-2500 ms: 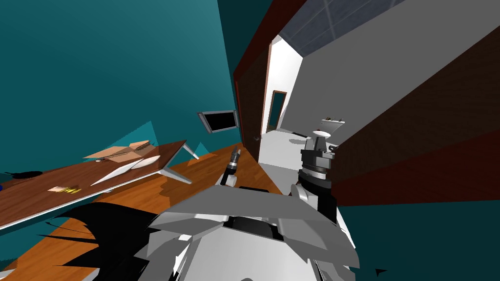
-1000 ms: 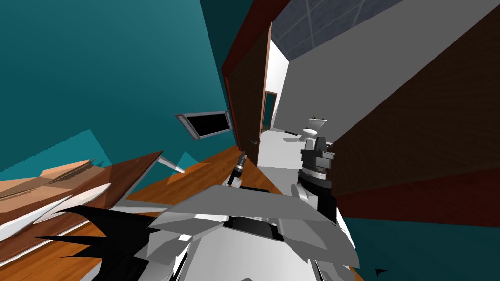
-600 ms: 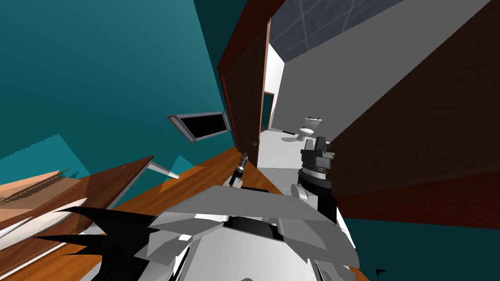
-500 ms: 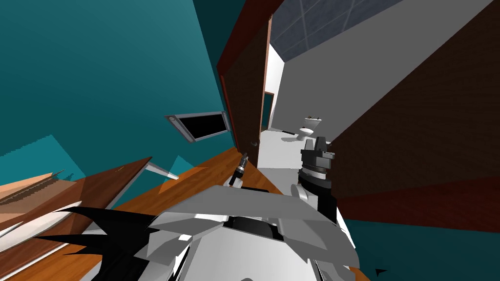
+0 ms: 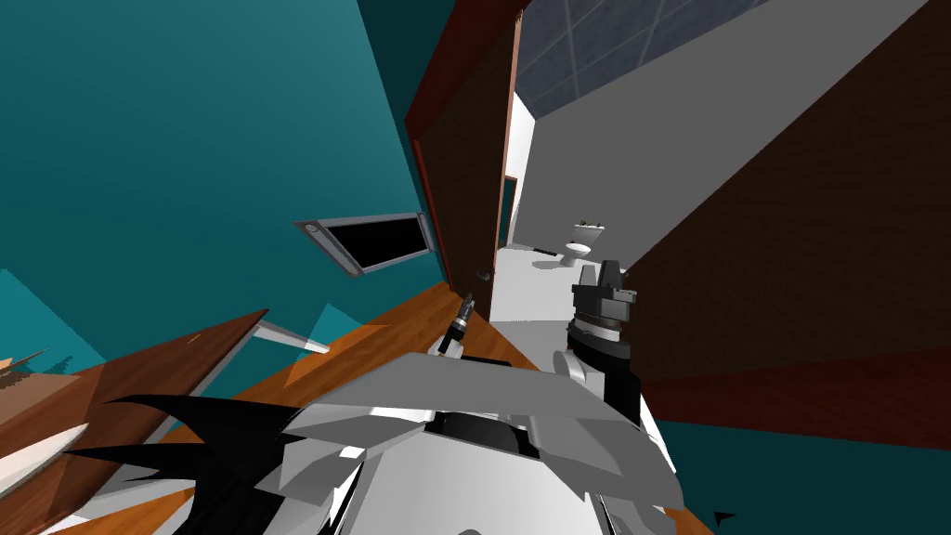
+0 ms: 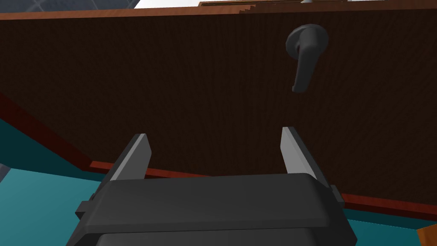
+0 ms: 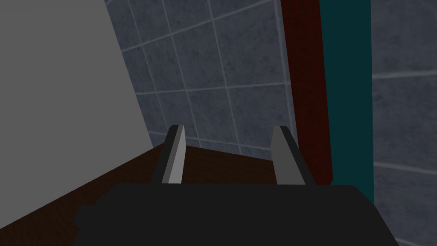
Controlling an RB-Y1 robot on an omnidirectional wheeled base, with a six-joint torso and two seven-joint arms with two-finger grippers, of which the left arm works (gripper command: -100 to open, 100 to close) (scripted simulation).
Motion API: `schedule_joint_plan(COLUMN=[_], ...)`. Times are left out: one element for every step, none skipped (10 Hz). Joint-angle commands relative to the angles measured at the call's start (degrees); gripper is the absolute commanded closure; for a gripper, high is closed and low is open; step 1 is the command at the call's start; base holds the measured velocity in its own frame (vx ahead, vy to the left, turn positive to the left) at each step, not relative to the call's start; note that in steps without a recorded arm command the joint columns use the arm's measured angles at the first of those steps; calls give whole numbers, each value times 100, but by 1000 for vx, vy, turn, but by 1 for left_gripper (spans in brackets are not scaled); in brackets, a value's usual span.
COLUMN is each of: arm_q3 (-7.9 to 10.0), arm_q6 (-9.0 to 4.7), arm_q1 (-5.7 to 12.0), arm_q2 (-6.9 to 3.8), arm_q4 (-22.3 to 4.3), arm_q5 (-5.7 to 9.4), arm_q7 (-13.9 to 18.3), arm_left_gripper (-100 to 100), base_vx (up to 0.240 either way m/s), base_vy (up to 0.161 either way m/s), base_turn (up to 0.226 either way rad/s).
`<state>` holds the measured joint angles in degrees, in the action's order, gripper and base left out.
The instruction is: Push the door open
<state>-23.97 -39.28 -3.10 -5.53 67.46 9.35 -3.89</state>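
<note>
door (image 6: pixel 170 85) dark, fine-ribbed, with curved grey lever (image 6: pixel 304 60); left gripper (image 6: pixel 213 133) and right gripper (image 7: pixel 228 128) spread wide.

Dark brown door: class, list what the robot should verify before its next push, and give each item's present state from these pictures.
1. Aim: left gripper faces the dark brown door panel: ok.
2. Grip: its fingers stand open and empty: ok.
3. Contact: fingertips touching the panel: cannot tell.
4. Handle: dark grey lever handle lies beyond the fingers, apart from them: ok.
5. Opening: the door stands ajar, with white floor showing past its edge: ok.
6. Other arm: right gripper is open and empty: ok.
</note>
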Motion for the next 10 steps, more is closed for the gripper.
schedule_joint_plan(arm_q3=[-60,-97,-134,-171,-240,-274,-307,-374,-408,-441], arm_q6=[-56,-74,-92,-110,-143,-159,-175,-207,-223,-239], arm_q1=[78,117,157,196,271,307,342,414,450,485], arm_q2=[15,23,31,38,57,68,78,99,110,120], arm_q4=[-204,-303,-402,-501,-688,-778,-868,-1048,-1137,-1227], arm_q5=[27,43,59,75,105,120,134,164,178,193], arm_q7=[-3,-6,-10,-13,-20,-23,-26,-32,-35,-39], arm_left_gripper=[-100,-100,-100,-100,-100,-100,-100,-100,-100,-100], base_vx=[79,76,64,81,88,102,100,98,98,76], base_vy=[77,63,68,85,95,102,89,102,113,107], base_turn=[-89,-71,-80,-89,-123,-88,-75,-115,-100,-67])
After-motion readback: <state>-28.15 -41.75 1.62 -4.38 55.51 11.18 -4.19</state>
